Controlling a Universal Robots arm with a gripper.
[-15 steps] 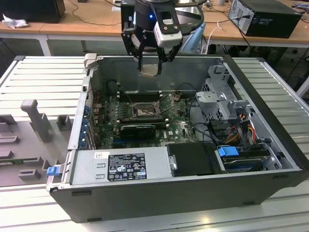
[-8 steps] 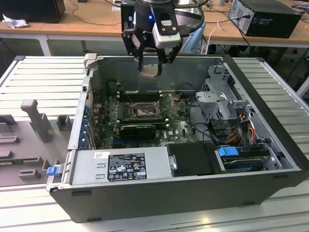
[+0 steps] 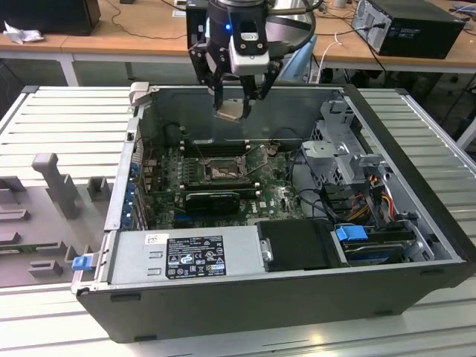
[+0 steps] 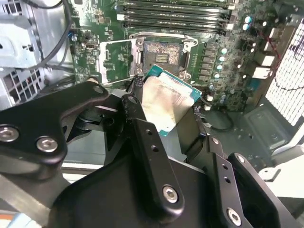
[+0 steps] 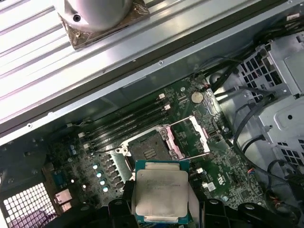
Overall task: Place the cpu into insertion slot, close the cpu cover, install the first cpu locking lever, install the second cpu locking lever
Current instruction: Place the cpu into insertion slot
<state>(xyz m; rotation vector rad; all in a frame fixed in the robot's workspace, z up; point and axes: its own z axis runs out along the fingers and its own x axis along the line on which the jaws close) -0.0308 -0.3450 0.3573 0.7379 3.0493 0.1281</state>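
- Your gripper point(image 3: 238, 103) is clamped on the cpu point(image 3: 230, 111), pinching it by two opposite edges. In both wrist views you get the pale metal top of the chip facing the camera.
- The chip is hanging in the air up around the top edge of the open computer case point(image 3: 416, 186). It's well clear of the motherboard point(image 3: 275, 197), and only the fingers are touching it.
- The insertion slot point(image 5: 149, 151) is bare, with the contact field showing, so step one isn't finished. You've got the chip in hand, but it's not seated.
- The cpu cover point(image 5: 202, 134) is flipped up and sits just beside the socket, so it's not closed.
- With the cover up, I'd say neither lever step has happened either. My read is you're early in the job: the chip is picked up and all four steps are left.
- Surface: the case lies on its side on a grey ribbed table point(image 3: 67, 111). A grey moulded fixture point(image 3: 44, 201) with shaped blocks sits on the exterior view's left.
- Room: there are wooden benches point(image 3: 141, 33) behind the table with loose cables on them. A black box point(image 3: 413, 26) is parked toward the exterior view's right.
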